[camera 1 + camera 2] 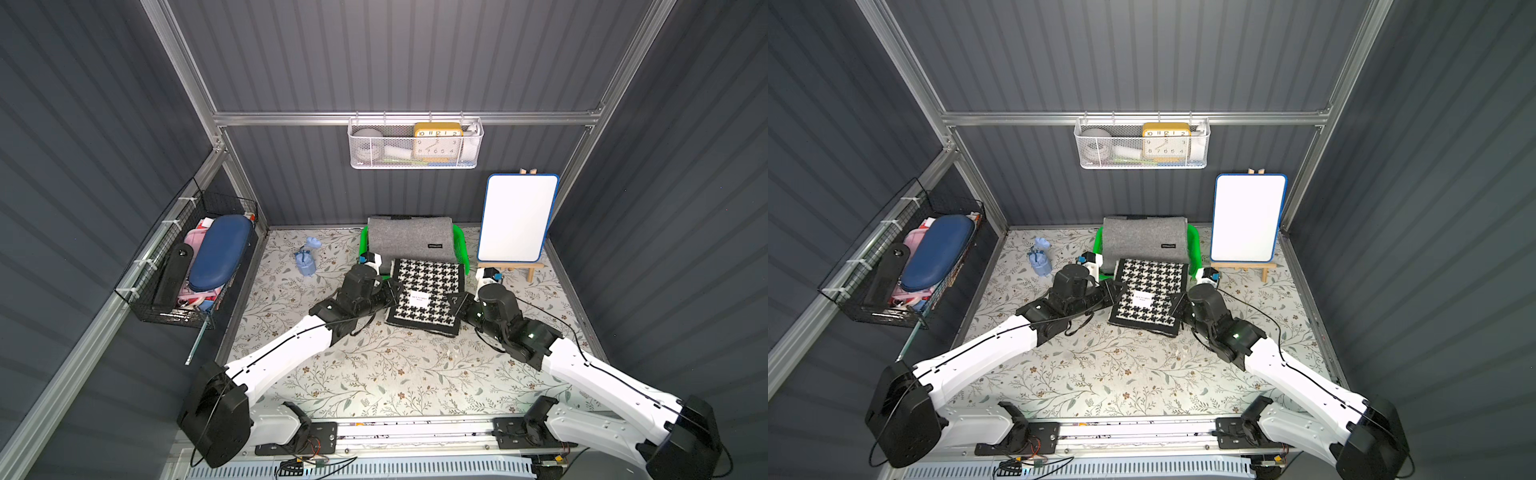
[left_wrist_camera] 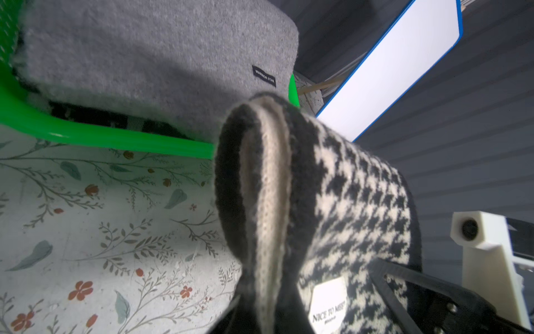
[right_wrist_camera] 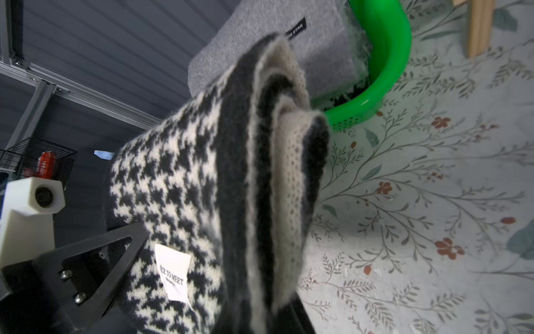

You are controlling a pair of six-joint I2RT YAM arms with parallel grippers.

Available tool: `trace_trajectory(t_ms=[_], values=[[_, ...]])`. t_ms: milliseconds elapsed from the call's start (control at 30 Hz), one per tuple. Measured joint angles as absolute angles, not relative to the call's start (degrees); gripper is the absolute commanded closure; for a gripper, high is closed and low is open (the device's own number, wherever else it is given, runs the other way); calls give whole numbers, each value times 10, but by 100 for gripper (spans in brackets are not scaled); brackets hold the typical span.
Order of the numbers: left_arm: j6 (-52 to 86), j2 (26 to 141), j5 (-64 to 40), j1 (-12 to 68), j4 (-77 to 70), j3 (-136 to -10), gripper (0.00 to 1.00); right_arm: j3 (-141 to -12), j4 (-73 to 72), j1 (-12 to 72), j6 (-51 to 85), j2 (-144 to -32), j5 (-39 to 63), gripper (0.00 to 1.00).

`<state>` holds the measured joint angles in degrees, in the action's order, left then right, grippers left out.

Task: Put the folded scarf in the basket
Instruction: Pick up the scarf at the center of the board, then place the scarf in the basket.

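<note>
The folded scarf [image 1: 428,291] [image 1: 1150,291] is black-and-white houndstooth with a white label. It hangs just in front of the basket [image 1: 462,247] [image 1: 1195,245], and its far edge reaches the front rim. My left gripper [image 1: 391,293] [image 2: 260,318] is shut on the scarf's left edge [image 2: 346,188]. My right gripper [image 1: 457,301] [image 3: 260,318] is shut on its right edge [image 3: 173,173]. The scarf sags between them above the floral mat. The bright green basket [image 2: 115,138] [image 3: 390,72] is filled by a folded grey scarf [image 1: 409,239].
A whiteboard on a wooden easel [image 1: 517,218] stands right of the basket. A small blue object [image 1: 306,259] lies to its left. A white wire basket [image 1: 415,143] hangs on the back wall, and a black wire basket [image 1: 187,266] on the left wall.
</note>
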<state>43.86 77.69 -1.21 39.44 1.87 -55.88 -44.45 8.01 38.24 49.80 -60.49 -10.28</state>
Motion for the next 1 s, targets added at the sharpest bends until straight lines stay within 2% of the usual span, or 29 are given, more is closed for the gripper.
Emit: trace_trajectory(t_ms=[233,500,700,1000], values=[[411,894,-4,348,55,-686,100,-551,90,345,431,-698,-107,100],[361,988,-31,292,63,-815,100,-672,71,272,395,-841,-41,100],[327,1072,-42,260,68,-926,100,-773,55,247,368,-934,-14,100],[313,1143,-71,236,74,-979,100,-835,51,221,362,-1028,21,100]])
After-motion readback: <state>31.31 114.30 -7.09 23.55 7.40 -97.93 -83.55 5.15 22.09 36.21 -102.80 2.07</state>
